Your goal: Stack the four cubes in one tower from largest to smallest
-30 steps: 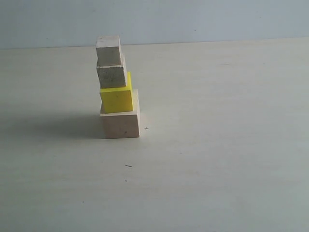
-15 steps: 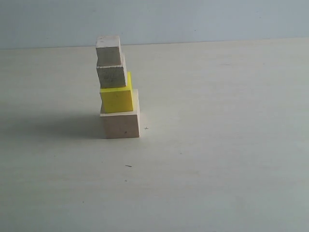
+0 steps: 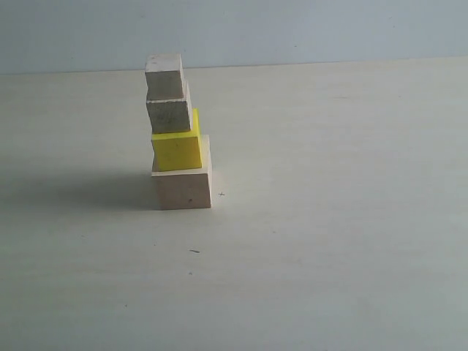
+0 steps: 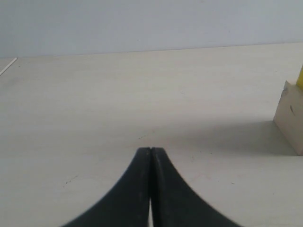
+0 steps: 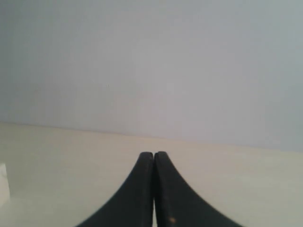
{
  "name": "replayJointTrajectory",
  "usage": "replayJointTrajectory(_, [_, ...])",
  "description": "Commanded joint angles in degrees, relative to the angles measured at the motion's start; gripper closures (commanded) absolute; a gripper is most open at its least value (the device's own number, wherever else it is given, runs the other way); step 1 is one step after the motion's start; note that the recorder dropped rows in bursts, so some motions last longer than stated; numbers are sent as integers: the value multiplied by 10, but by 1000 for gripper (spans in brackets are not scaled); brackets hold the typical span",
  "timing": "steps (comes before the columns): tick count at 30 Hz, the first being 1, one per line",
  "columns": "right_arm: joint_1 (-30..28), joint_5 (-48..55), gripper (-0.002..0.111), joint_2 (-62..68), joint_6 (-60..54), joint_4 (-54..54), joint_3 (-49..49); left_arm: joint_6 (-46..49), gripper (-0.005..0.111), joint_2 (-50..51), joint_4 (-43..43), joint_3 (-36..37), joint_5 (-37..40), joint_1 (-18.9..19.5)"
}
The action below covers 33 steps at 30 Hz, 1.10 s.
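A tower of four cubes stands left of centre on the table in the exterior view. The large pale wood cube [image 3: 182,186] is at the bottom, the yellow cube [image 3: 176,149] on it, the medium pale cube [image 3: 169,113] above that, and the small pale cube [image 3: 164,74] on top, each set slightly askew. Neither gripper shows in the exterior view. My left gripper [image 4: 151,150] is shut and empty, well above the table, with the large cube's corner [image 4: 289,116] off to one side. My right gripper [image 5: 154,155] is shut and empty, facing the wall.
The pale table [image 3: 329,219] runs back to a blue-grey wall [image 3: 292,29]. A small dark mark [image 3: 194,251] lies on the tabletop in front of the tower. A pale object's edge [image 5: 4,184] shows at the border of the right wrist view.
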<state>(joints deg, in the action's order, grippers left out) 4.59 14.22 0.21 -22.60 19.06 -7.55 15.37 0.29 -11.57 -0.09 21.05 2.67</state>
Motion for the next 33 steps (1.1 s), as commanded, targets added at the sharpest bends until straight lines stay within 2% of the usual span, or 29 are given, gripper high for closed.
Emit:
replayJointTrajectory(1, [1,6,108,-2,52,-62,53,2,107,-3,2,1,-2,2])
replayJointTrajectory(16, [1,12,108,-2,50,-92,75,4,107,-3,2,1,-2,2])
replayJointTrajectory(19, [1,42,108,-2,64,-92,75,5,107,-3,2,1,-2,2])
replayJointTrajectory(27, [1,45,108,-2,91,-93,75,5,107,-3,2,1,-2,2])
replayJointTrajectory(33, [-47,53,108,-2,98,-95,75,5,107,-3,2,1,-2,2])
